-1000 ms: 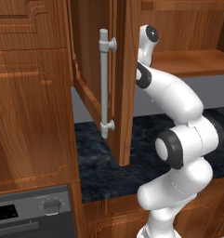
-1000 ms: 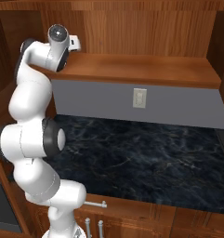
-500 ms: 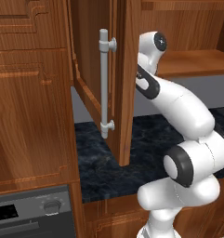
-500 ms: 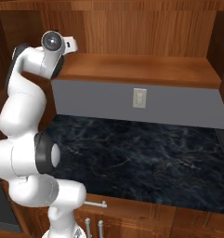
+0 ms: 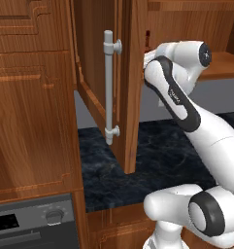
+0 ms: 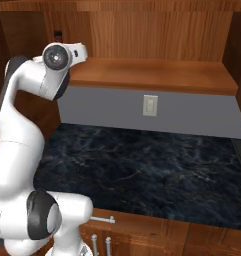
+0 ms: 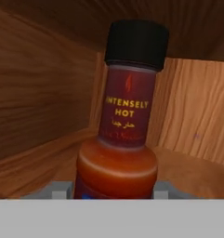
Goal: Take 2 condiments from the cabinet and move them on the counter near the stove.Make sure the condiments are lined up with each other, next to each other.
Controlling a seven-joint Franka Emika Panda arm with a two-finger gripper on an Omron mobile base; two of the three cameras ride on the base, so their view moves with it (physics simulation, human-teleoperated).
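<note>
Reddish-brown cabinet (image 5: 96,63) door is standing open at centre-left of left base view, its grey bar handle (image 5: 108,87) facing cam, door edge hanging just over the counter (image 5: 162,146). Arm is reaching past the door's right edge into the cabinet, w/ little room btwn door and wrist. In right base view the shelf (image 6: 152,75) is running across upper frame; counter below is lying open, dark marbled. In hand view the dark red sauce bottle (image 7: 120,144), black cap up, is standing upright at centre, close to cam, wood walls closing in left, right and behind. Grey pads (image 7: 55,189) are showing either side of the bottle base; can't tell if they're touching or gripping it.
</note>
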